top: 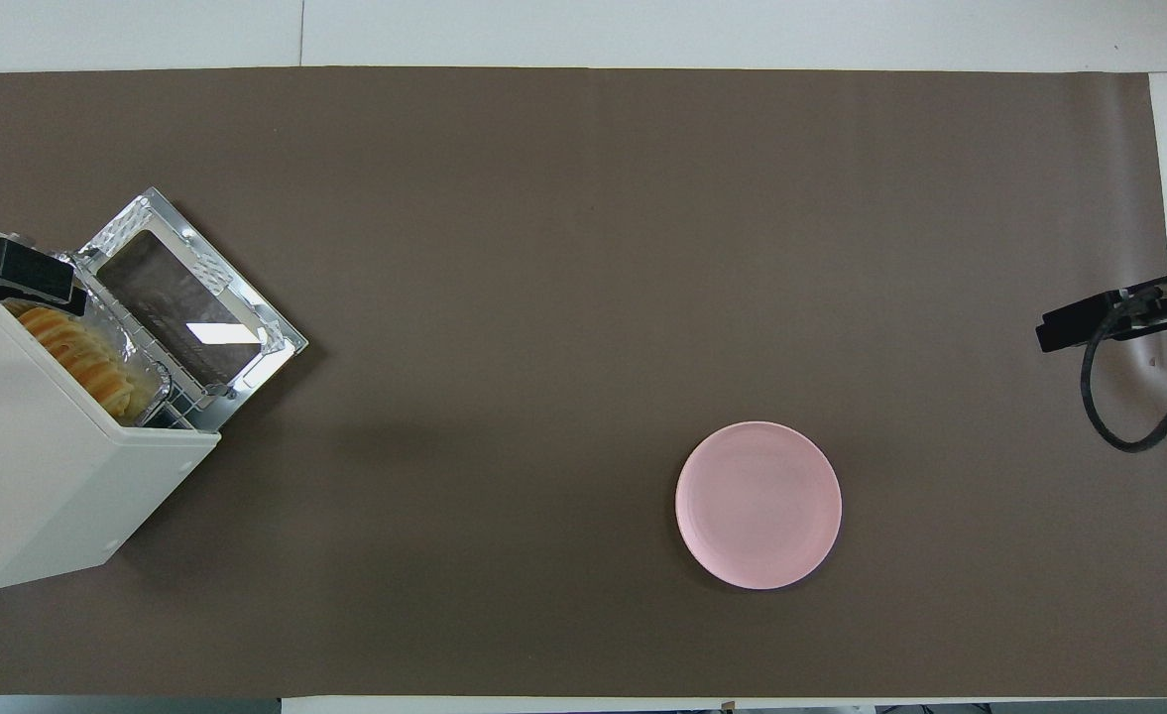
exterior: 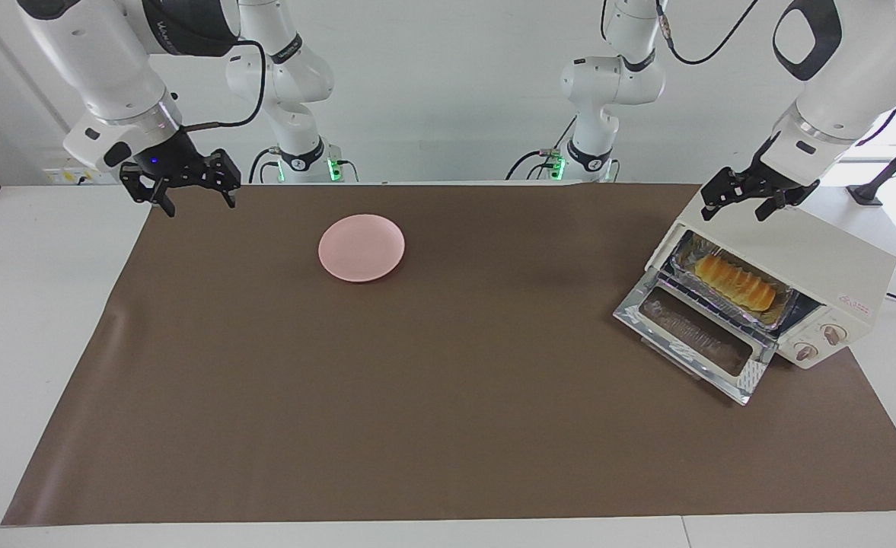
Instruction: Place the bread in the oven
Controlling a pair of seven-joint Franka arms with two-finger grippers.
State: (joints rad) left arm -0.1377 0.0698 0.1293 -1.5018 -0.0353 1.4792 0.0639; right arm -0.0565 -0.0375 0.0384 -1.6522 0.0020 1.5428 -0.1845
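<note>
a white wall stood at the top of the facing view, and below it a brown mat (exterior: 417, 380) covered the white table (exterior: 36, 342) almost edge to edge.

the oven (exterior: 805, 259) sat at the right of that frame, on the mat's corner at my left arm's end, turned slantwise so its mouth faced the middle of the table. its door (exterior: 695, 335) lay dropped flat on the mat, which left the rack open to reach from above. the bread (exterior: 733, 281) lay lengthwise in a foil tray (exterior: 691, 255) on that rack, just inside the mouth; in the overhead view, at the left edge, the bread (top: 82, 362) showed between the oven's top and the door. i judged the loaf was in place and only the door was left to shut, if that was wanted at all.

my left gripper (exterior: 744, 204) hung over the oven's top corner, upper right of the facing frame, fingers apart and holding nothing, clear of the tray. in the overhead view it (top: 3, 283) showed as a dark bar at the left edge.

my right gripper (exterior: 189, 199) waited at the upper left of the facing frame, over the mat's edge, also spread and empty. a pink plate (exterior: 361, 247) lay bare in the upper middle, well apart from the oven.
</note>
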